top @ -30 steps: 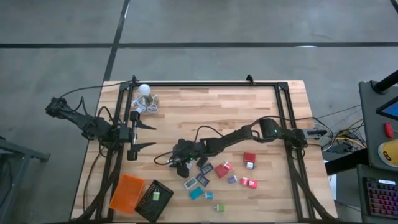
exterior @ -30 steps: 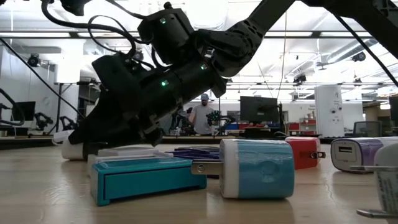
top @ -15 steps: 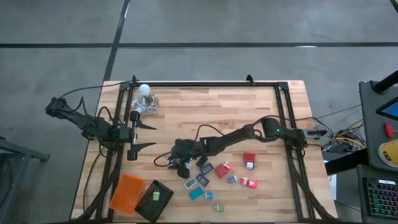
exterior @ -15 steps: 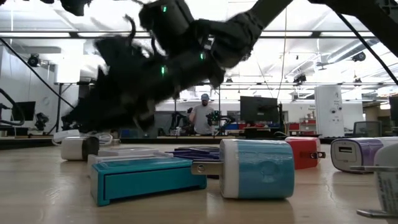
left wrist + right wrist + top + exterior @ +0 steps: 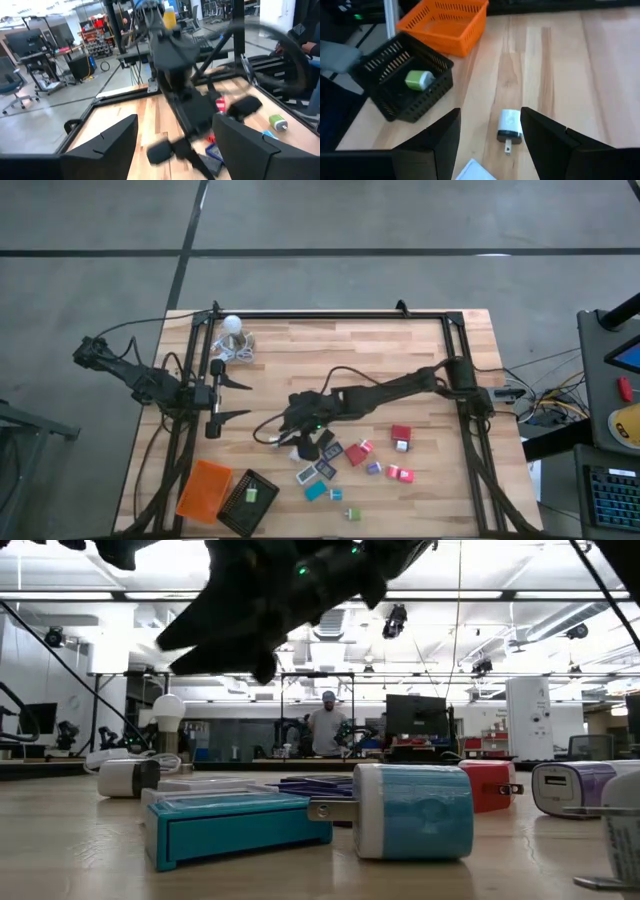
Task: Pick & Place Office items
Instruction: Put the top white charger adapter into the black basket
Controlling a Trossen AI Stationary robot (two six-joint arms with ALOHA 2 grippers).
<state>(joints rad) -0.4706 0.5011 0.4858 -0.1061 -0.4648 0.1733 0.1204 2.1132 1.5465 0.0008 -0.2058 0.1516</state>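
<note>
Wooden planks run across your tabletop (image 5: 330,350), framed by a black rail, with a workshop of monitors and a standing person (image 5: 327,730) beyond its far edge.

Your right pincer (image 5: 487,132) hangs above the middle of the tabletop, lifted clear of the wood, its two dark fingers (image 5: 432,145) spread apart with nothing between them. Directly under that gap lies a small white charger plug (image 5: 509,125) with a black end, flat on the planks and untouched. In the high view the right arm (image 5: 390,390) stretches in from the right edge to reach this spot.

Just toward the front edge from there you have the scatter of office items: a teal box (image 5: 235,822) and a white-and-teal plug block (image 5: 412,810) touching end to end, a red piece (image 5: 401,433) nearer the right edge, a purple-fronted white block (image 5: 573,786), and a small green piece (image 5: 351,513) closest to the front edge.

At the front left corner sit your two trays side by side: the orange tray (image 5: 204,490) and the black tray (image 5: 238,507), which holds one green-and-white item (image 5: 419,80).

Your left pincer (image 5: 227,399) waits near the left edge, fingers spread wide and empty. A white bulb (image 5: 232,324) with its coiled cord rests by the back left corner.
</note>
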